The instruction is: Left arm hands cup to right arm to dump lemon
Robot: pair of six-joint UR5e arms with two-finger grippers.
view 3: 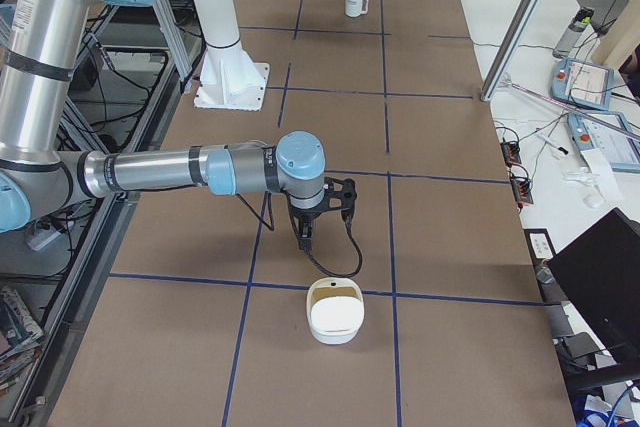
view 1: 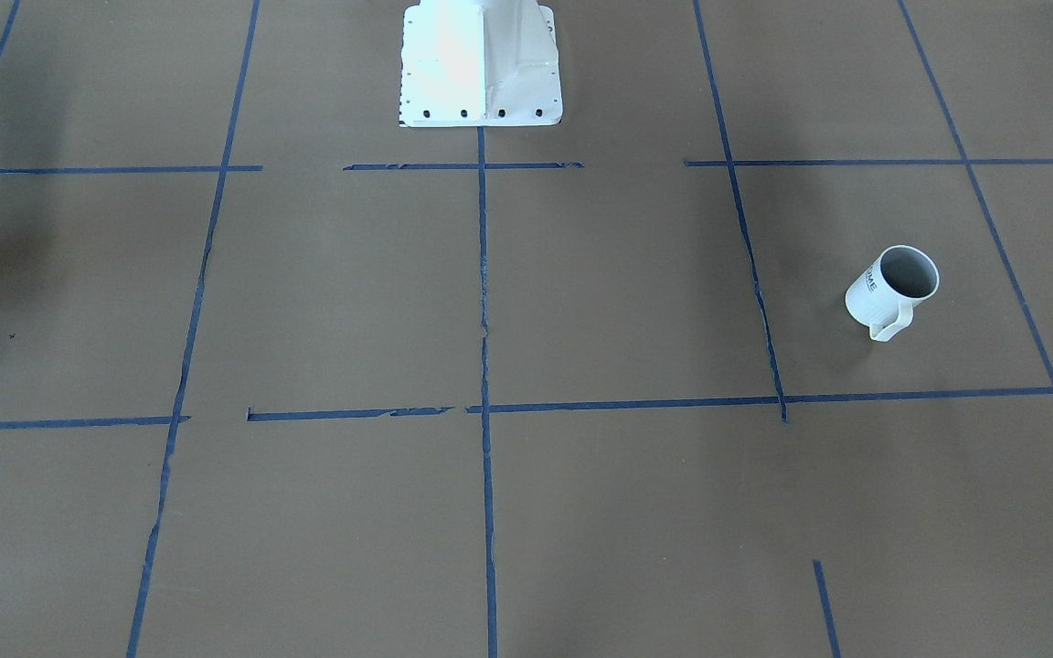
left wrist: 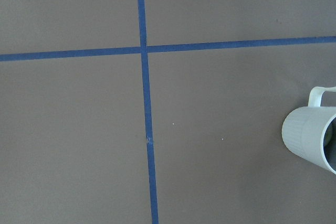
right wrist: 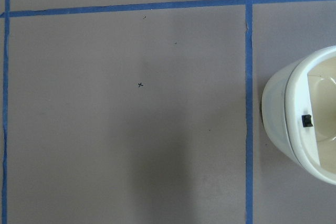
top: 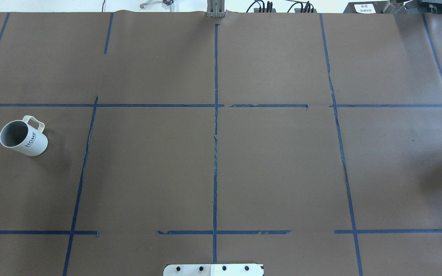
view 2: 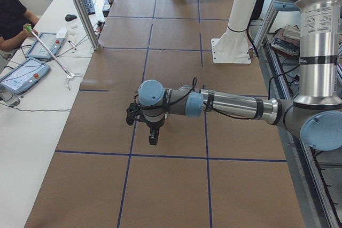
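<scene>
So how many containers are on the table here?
2. The cup stands upright on the robot's left side of the table; a white tub sits near the right end, outside the overhead view. More could lie outside the frames.

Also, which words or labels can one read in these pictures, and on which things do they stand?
"HOME": dark letters on the side of the mug.
White label, top right of the overhead view: too blurred to read.
Print on the left arm, left side view: too small to read.
</scene>
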